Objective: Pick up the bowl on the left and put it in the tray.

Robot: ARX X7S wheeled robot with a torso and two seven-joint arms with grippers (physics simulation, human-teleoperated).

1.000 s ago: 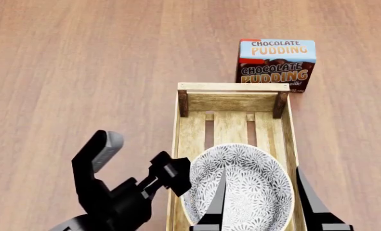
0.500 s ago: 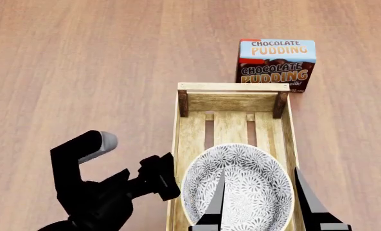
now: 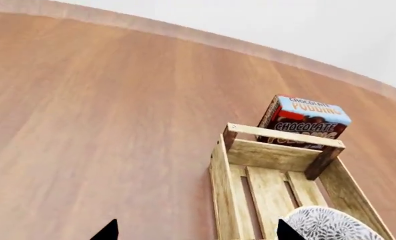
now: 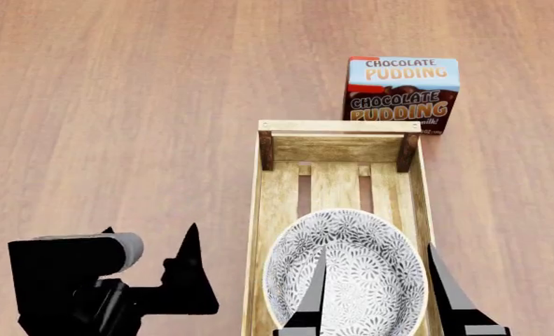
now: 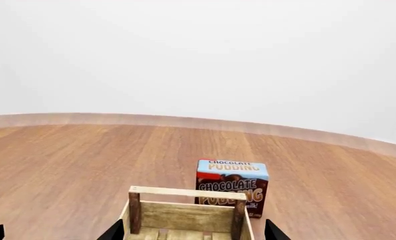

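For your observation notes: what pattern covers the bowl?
A pattern of small dark specks on white covers the bowl; head view shows it best.

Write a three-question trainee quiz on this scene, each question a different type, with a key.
1. True or false: the bowl lies inside the tray.
2. Multiple choice: the chocolate pudding box stands
A. inside the tray
B. on the table just beyond the tray's far end
C. under the left gripper
3. Fill in: in the head view, the fingers of the right gripper stand spread over the ____.

Key
1. True: it sits on the slats at the near end.
2. B
3. bowl; the fingers are apart, one over its middle and one at its right rim.
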